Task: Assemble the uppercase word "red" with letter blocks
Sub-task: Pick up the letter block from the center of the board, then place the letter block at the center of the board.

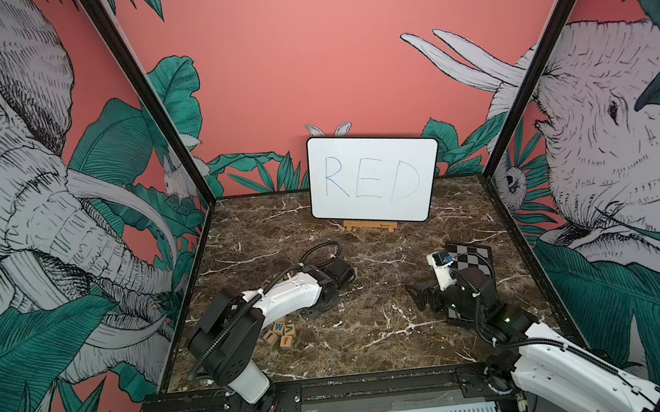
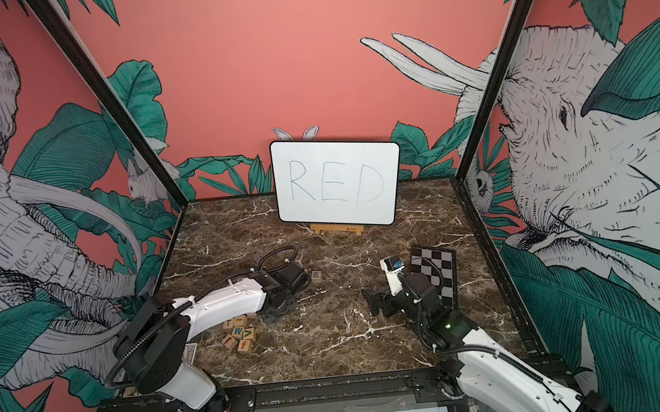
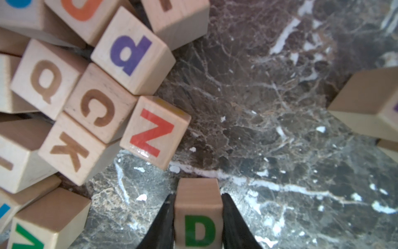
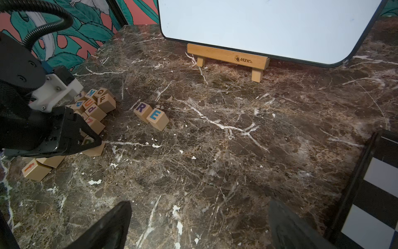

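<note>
A pale wooden letter block with a green D [image 3: 199, 215] sits between the black fingers of my left gripper [image 3: 198, 195], which is shut on it low over the marble table at the edge of a pile of letter blocks [image 3: 97, 107]. The pile also shows in both top views [image 1: 281, 333] [image 2: 239, 333]. The R block [image 4: 142, 108] and the E block [image 4: 156, 117] stand side by side on the table, right of the pile. My right gripper [image 4: 200, 203] hovers open over bare marble, holding nothing.
A whiteboard [image 1: 373, 177] with handwritten RED stands on a wooden easel [image 4: 228, 57] at the back. A black-and-white chequered board [image 1: 472, 259] lies at the right beside the right arm. Patterned walls close the table on three sides.
</note>
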`<state>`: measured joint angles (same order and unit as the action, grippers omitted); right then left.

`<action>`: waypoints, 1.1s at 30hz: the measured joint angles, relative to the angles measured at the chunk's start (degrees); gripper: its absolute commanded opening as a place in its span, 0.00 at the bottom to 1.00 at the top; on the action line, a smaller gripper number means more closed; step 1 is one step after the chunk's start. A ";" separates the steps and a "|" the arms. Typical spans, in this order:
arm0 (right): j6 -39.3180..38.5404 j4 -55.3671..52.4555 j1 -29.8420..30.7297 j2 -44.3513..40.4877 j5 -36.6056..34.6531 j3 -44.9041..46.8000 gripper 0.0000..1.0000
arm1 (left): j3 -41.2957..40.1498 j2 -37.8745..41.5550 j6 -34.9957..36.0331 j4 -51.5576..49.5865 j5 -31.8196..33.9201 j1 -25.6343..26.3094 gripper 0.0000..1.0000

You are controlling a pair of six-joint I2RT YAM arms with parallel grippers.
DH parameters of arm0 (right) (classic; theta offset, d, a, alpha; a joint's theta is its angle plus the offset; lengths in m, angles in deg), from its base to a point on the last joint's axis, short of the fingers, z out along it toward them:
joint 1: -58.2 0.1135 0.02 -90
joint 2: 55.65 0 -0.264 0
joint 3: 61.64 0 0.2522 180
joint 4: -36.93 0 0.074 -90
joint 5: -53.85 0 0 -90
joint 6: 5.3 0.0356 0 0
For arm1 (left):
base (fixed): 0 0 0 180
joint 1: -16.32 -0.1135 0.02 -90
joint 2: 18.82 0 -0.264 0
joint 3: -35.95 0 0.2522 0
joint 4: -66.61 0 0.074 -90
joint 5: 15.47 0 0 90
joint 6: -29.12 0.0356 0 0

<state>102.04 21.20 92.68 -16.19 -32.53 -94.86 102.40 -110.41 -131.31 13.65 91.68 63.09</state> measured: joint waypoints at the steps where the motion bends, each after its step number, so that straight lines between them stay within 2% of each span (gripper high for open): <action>1: 0.00 0.00 0.00 0.00 0.00 0.00 0.98 | -0.28 0.68 0.66 0.42 -0.07 0.00 0.31; 9: 0.00 0.00 0.00 0.00 -0.02 0.00 0.98 | -2.78 8.79 6.08 2.08 0.81 0.00 0.33; 15: 0.00 0.00 0.00 0.00 -0.02 0.00 0.98 | -3.28 11.58 10.75 1.90 2.19 0.02 0.32; 21: 0.00 0.00 0.00 0.00 -0.02 0.00 0.98 | -6.64 14.21 17.00 6.60 -1.27 0.20 0.30; 27: 0.00 0.00 0.00 0.00 -0.11 0.00 0.98 | -6.47 14.40 21.55 11.52 -3.78 4.13 0.30; 33: 0.00 -0.02 0.00 -0.17 -0.46 0.00 0.98 | 0.59 9.05 24.52 13.05 -5.81 8.31 0.26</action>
<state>102.04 21.17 92.68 -16.37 -32.99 -94.86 102.99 -101.37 -106.79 26.70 85.87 71.39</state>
